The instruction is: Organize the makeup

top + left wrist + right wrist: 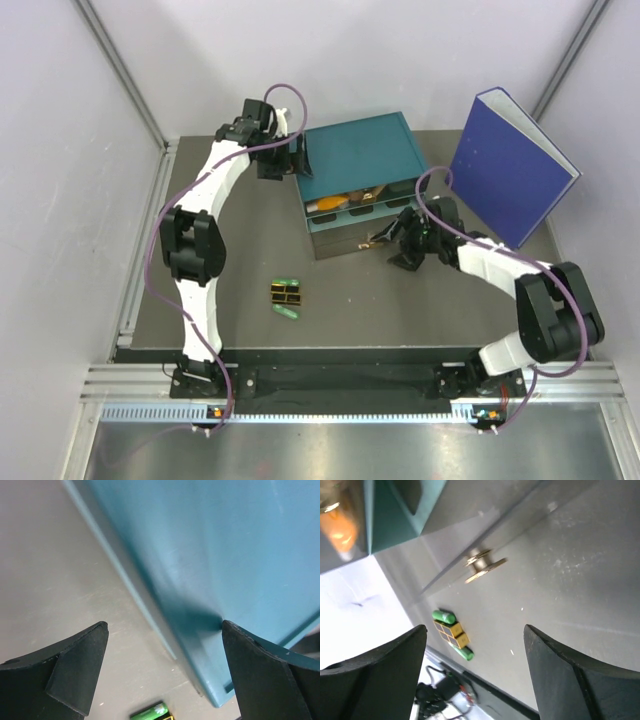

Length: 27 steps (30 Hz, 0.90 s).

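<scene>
Two claws gape empty. Our left claw (164, 627) stands against the left side of the box (360, 150), bracing it, we judge. Cases (287, 294) and green capsules (289, 314) lie on open desk (400, 300) before the box, well apart from both arms. Orange and tan makeup (352, 199) sits in the open drawer (400, 190). A gold knob sits on the lower drawer front, near our right claw (475, 627); we should approach low, keeping off the binder (510, 165).

Dark tabletop (400, 300) w/ teal drawer box (360, 155), upright blue binder (510, 170), gold-black cases (287, 294) btwn two green capsules (289, 313).
</scene>
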Available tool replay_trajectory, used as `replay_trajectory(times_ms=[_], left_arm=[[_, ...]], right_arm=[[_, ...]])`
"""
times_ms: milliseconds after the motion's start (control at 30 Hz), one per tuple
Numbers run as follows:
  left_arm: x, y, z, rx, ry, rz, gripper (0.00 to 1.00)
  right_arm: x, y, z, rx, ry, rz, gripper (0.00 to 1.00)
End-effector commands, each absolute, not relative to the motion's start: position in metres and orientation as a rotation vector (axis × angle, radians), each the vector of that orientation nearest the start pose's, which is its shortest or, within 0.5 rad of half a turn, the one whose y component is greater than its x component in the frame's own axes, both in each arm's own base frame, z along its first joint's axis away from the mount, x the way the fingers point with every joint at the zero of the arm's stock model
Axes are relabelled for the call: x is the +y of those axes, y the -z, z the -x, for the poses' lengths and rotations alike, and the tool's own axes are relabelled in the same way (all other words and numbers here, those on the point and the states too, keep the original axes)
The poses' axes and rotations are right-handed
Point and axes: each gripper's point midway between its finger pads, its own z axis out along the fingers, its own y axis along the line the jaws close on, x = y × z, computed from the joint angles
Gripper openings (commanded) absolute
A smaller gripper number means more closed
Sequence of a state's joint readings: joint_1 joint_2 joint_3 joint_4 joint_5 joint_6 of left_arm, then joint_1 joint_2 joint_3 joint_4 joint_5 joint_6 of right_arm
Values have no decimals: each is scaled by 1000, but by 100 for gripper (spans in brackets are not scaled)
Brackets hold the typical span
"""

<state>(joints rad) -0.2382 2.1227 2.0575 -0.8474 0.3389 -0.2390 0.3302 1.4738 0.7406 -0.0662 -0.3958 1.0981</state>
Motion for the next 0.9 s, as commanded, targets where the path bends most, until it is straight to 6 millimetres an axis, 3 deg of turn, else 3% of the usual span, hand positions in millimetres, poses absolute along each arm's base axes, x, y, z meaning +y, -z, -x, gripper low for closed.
replay_trajectory(times_ms=[0, 133, 200, 233, 300, 333, 367, 433, 567, 733, 867], left_arm=[[-159, -182, -475, 2534, 447, -139, 99], [-158, -186, -473, 2527, 447, -132, 99], [-158, -186, -473, 2527, 445, -131, 99], [-157, -186, -474, 2526, 445, -127, 99], [-155, -186, -473, 2530, 442, -122, 99], [-154, -186, -473, 2533, 439, -120, 99], [-152, -186, -473, 2533, 433, -116, 99], [-152, -187, -472, 2531, 432, -114, 99], [-150, -187, -473, 2533, 437, -102, 99], [-147, -184, -471, 2551, 448, -96, 99], [-143, -177, -470, 2578, 464, -82, 99]], right_arm=[[203, -114, -299, 2500, -958, -534, 78], [205, -144, -300, 2512, -847, -292, 78], [215, -144, -295, 2544, -748, -52, 78], [221, -158, -295, 2545, -712, 45, 79], [239, -151, -288, 2559, -583, 312, 84], [250, -164, -292, 2525, -563, 393, 86], [262, -153, -281, 2540, -489, 536, 87], [285, -153, -278, 2517, -461, 666, 90], [332, -140, -248, 2460, -392, 987, 91], [365, -113, -225, 2369, -242, 1286, 91], [390, -101, -200, 2199, -182, 1524, 90]])
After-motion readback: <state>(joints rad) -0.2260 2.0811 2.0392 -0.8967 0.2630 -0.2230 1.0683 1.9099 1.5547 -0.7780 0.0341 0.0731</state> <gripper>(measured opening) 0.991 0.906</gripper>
